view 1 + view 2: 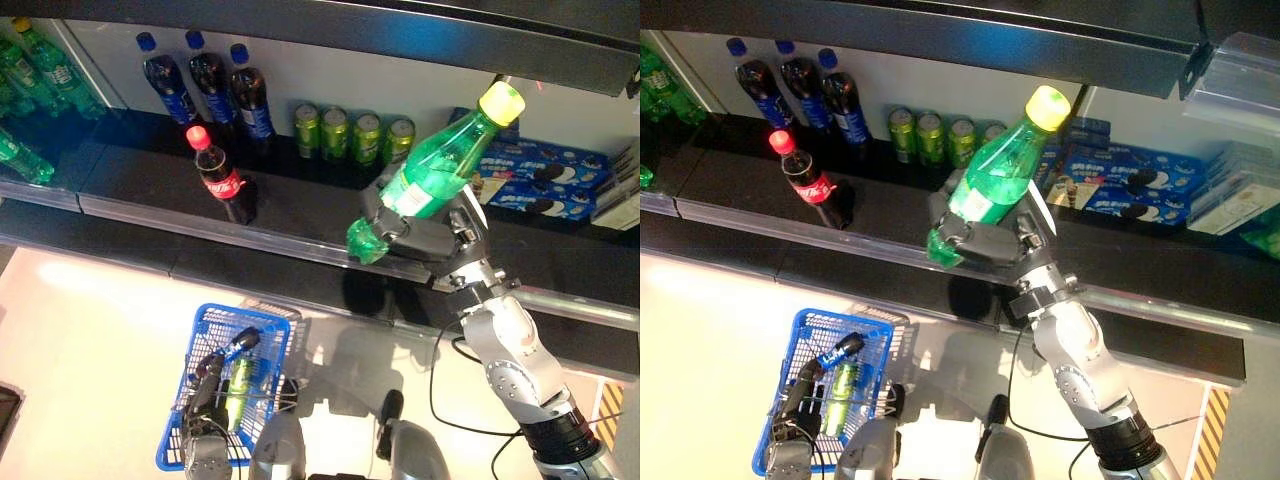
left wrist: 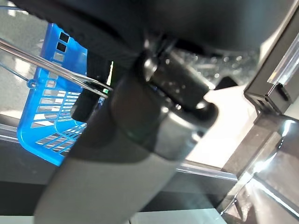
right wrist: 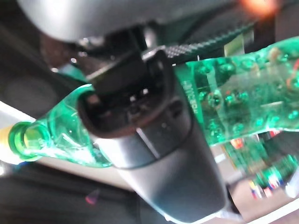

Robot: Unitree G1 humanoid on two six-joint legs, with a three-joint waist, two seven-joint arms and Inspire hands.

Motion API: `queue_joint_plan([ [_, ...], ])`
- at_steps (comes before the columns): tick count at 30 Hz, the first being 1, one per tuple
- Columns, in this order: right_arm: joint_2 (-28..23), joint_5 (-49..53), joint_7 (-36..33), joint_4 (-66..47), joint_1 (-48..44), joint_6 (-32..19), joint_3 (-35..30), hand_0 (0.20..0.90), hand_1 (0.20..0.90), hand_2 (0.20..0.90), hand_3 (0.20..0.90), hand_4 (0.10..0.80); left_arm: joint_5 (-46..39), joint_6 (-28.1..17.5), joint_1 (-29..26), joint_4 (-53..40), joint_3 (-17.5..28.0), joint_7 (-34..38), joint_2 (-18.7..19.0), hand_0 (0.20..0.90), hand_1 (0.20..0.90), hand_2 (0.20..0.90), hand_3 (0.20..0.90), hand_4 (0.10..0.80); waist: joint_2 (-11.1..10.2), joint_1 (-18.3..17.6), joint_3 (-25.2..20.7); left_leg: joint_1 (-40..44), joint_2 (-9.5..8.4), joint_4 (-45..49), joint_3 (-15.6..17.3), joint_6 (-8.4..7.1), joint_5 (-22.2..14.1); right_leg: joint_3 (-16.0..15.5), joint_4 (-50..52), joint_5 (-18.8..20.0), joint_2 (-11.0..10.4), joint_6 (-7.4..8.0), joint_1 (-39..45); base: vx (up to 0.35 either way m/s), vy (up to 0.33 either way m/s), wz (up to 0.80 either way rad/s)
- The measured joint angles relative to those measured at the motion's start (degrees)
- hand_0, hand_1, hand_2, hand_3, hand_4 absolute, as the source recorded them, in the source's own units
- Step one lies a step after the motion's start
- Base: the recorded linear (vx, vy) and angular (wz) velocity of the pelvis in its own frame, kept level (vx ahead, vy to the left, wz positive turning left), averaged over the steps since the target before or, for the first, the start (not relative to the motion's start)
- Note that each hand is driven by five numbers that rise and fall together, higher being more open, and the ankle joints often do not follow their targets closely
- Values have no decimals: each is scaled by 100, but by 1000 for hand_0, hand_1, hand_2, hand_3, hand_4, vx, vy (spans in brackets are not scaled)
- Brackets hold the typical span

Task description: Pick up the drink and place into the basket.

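Observation:
My right hand [image 1: 425, 240] is shut on a green drink bottle [image 1: 435, 175] with a yellow cap, held tilted in front of the dark shelf, cap up and to the right. The right wrist view shows the fingers curled round the bottle [image 3: 233, 107]. Down at the lower left hangs the blue basket [image 1: 270, 330], with my left hand [image 1: 205, 395] curled round its wire handle. A green can [image 1: 240, 385] and a small dark bottle [image 1: 243, 340] lie inside the basket.
On the shelf stand a red-capped cola bottle [image 1: 222, 180], three dark blue-capped bottles [image 1: 210, 85], several green cans [image 1: 350, 133] and blue biscuit boxes [image 1: 540, 180]. More green bottles [image 1: 40, 60] are at the far left. A shelf rail [image 1: 250, 240] runs along the front.

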Motion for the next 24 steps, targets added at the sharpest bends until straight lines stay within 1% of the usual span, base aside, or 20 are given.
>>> queue_joint_plan([
  [2,-15,83,96,-1,-109,48,96,300,300,300,200,100,0,-16,-6,-23,-8,-3,34,300,300,300,200,100,-27,23,-48,-5,-1,0,-101,-14,8,-100,-32,-1,1,0,74,-27,-10,18],
  [5,-11,181,101,-2,-286,147,243,300,300,300,200,100,2,-40,8,-78,-16,-9,46,300,300,300,200,100,-53,99,-69,9,3,3,-146,-23,14,-141,-49,-1,11,-1,128,-22,-10,12],
  [7,8,197,101,-22,-368,179,410,300,300,300,200,100,56,-40,97,-331,-52,-21,47,300,300,300,200,100,-66,217,-77,-5,-4,12,-228,-33,24,-214,-67,-1,12,-1,174,-22,-1,19],
  [8,16,194,98,-23,-394,201,515,300,300,300,200,100,133,-40,142,-485,-117,-35,55,300,300,300,200,100,-66,239,-77,-11,-10,11,-313,-37,38,-310,-106,-1,10,-1,243,-26,2,33],
  [11,115,128,1,-23,-412,260,794,300,300,300,200,100,264,21,273,-968,-285,-124,92,300,300,300,200,100,-66,503,-78,-55,-31,34,-548,-55,55,-546,-115,-53,5,6,366,-31,-1,42],
  [14,238,-99,-180,-23,-453,287,1102,300,300,300,200,100,521,150,396,-1403,-485,-198,236,300,300,300,200,100,-68,763,-80,-158,-68,47,-764,-65,83,-758,-106,-105,-17,16,413,-21,-7,36],
  [16,264,-254,-297,-22,-491,350,1249,300,300,300,200,100,645,325,464,-1731,-510,-246,282,300,300,300,200,100,-68,930,-79,-228,-140,61,-964,-56,103,-953,-101,-156,-61,47,477,9,-14,48],
  [17,267,-331,-396,-22,-516,379,1300,300,300,300,200,100,698,420,502,-1888,-541,-266,318,300,300,300,200,100,-68,1010,-79,-263,-167,78,-1036,-56,105,-980,-104,-185,-70,56,495,22,-16,62],
  [18,274,-409,-504,-23,-534,391,1328,300,300,300,200,100,751,538,526,-2018,-600,-352,379,300,300,300,200,100,-60,1070,-75,-339,-230,122,-1175,-50,114,-945,-103,-253,-63,93,545,25,-23,65],
  [19,281,-559,-717,-15,-560,410,1359,300,300,300,200,100,852,748,619,-2294,-709,-362,491,300,300,300,200,100,-60,1156,-75,-359,-267,129,-1292,-50,121,-951,-107,-305,-63,111,603,29,-38,71],
  [21,304,-766,-983,16,-628,437,1384,300,300,300,200,100,920,996,765,-2704,-769,-466,608,300,300,300,200,100,-63,1350,-75,-396,-334,141,-1454,-50,127,-962,-101,-382,-66,143,669,35,-45,49],
  [22,338,-854,-1150,36,-655,438,1387,300,300,300,200,100,920,1134,842,-2969,-836,-472,698,300,300,300,200,100,-63,1448,-74,-411,-358,150,-1536,-51,127,-995,-103,-415,-68,146,699,32,-43,46],
  [23,400,-950,-1288,118,-725,440,1388,300,300,300,200,100,919,1230,898,-3173,-910,-586,807,300,300,300,200,100,-59,1569,-71,-417,-390,153,-1629,-52,128,-1102,-101,-442,-85,169,755,23,-34,39],
  [24,455,-981,-1403,191,-787,440,1394,300,300,300,200,100,916,1345,912,-3306,-924,-648,861,300,300,300,200,100,-60,1670,-71,-416,-402,158,-1659,-53,127,-1130,-91,-468,-91,176,776,17,-33,31],
])
